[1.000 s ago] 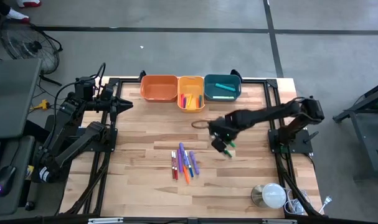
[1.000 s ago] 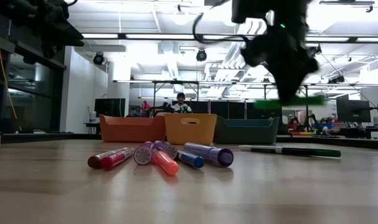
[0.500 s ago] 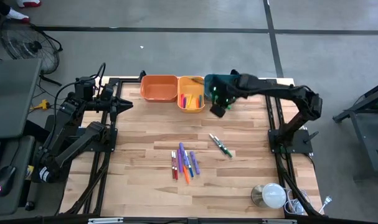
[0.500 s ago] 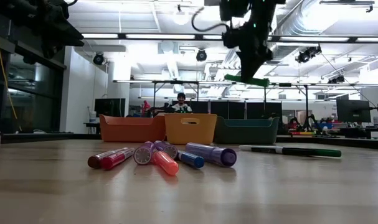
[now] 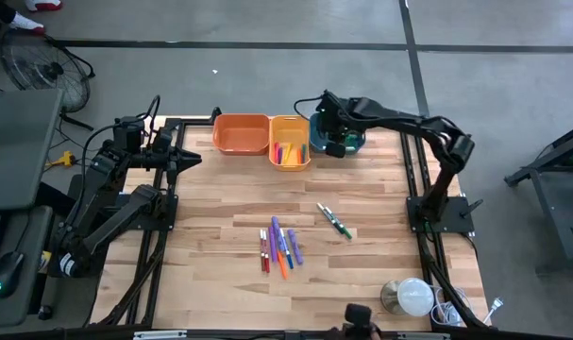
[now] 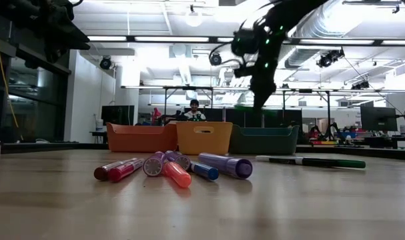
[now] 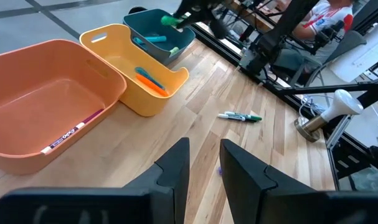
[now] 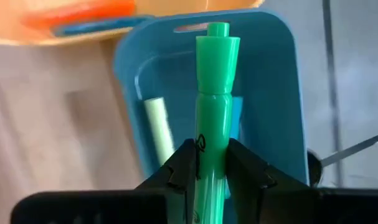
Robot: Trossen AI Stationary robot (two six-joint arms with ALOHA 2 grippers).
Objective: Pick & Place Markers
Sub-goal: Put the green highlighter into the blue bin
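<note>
**Op:** While I read the high view, my right claw sits over the teal bin, closed on a green marker; the left claw waits by the surface's left edge, close to the orange bin.

**Spotter:** And low?

**Op:** Low view shows the arm above the bins, loose markers lying in front.

**Spotter:** Left wrist?

**Op:** Left claw's fingers stand narrowly apart, holding nothing.

**Spotter:** Right wrist?

**Op:** The green marker stands pinched between my fingers, lined along the bin. I'd judge it best to lower first, keep it inside the walls, then part the fingers gently
</note>
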